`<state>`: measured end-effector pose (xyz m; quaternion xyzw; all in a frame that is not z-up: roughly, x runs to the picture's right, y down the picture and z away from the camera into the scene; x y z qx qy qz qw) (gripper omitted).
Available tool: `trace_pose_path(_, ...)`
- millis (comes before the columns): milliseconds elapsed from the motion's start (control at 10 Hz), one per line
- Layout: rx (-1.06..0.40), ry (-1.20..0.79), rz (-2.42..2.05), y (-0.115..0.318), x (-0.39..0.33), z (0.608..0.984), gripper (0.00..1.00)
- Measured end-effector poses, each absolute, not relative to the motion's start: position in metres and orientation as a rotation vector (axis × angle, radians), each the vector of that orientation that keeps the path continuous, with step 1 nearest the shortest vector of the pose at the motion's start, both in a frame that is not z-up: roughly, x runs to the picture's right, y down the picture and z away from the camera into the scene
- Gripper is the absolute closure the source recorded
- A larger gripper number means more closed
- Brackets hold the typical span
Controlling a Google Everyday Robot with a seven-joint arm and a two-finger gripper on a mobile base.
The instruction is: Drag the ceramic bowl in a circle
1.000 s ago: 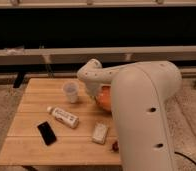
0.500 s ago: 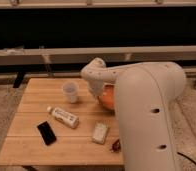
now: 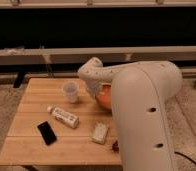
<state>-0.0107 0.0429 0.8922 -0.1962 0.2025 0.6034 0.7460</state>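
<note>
As the arm edged slightly toward the left edge of the counter (image 3: 41,97), the gripper (image 3: 95,89), jaws closed, stayed against the ceramic bowl (image 3: 105,100), which barely shifted; the circle looked hardly begun.

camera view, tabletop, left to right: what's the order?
black phone → translucent cup → claw, shut, down at the left rim of the ceramic bowl → white arm housing. Skipped: white bottle and pale packet, which overlap their neighbours sideways.
</note>
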Motion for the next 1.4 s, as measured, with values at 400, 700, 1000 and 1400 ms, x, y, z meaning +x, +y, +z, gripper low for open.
trace_pose_path(400, -0.431, 0.447, 1.31, 0.044, -0.008, 0.891, 0.96)
trace_pose_path(700, -0.429, 0.453, 1.31, 0.047, 0.002, 0.888, 0.96)
trace_pose_path(1000, -0.432, 0.451, 1.292, 0.043, 0.0, 0.888, 0.96)
trace_pose_path(1400, -0.439, 0.454, 1.262, 0.042, -0.007, 0.888, 0.96)
